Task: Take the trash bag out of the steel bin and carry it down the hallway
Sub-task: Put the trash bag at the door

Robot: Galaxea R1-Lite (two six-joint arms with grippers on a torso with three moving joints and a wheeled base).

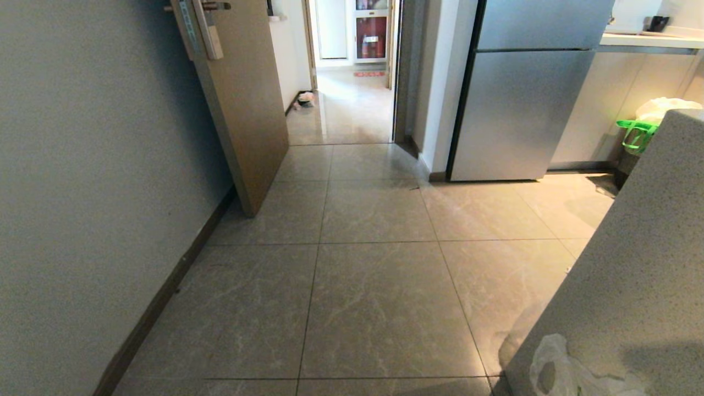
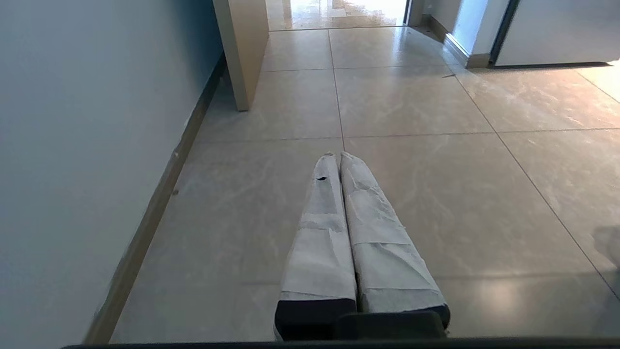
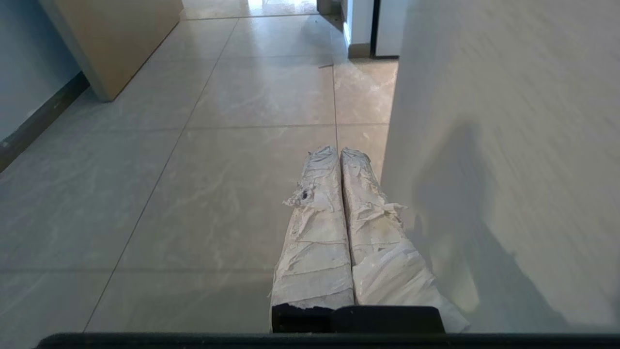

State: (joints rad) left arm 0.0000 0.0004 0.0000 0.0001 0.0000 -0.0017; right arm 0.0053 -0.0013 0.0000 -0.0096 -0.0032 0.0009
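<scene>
The trash bag (image 1: 660,109), white with green loop handles, pokes out from behind a speckled counter at the far right of the head view. Beneath it only a dark strip of the steel bin (image 1: 627,163) shows; the counter hides the rest. The hallway (image 1: 352,110) runs on past the open doorway ahead. Neither arm appears in the head view. My left gripper (image 2: 337,155) is shut and empty, its tape-wrapped fingers hanging low over the floor tiles. My right gripper (image 3: 338,150) is also shut and empty, just beside the counter's side wall.
The speckled counter (image 1: 632,264) fills the right foreground, with crumpled clear plastic (image 1: 555,363) at its near end. A steel fridge (image 1: 522,110) stands ahead on the right. A tan door (image 1: 242,110) stands open on the left by the grey wall. Far down the hallway sits a small object (image 1: 304,100).
</scene>
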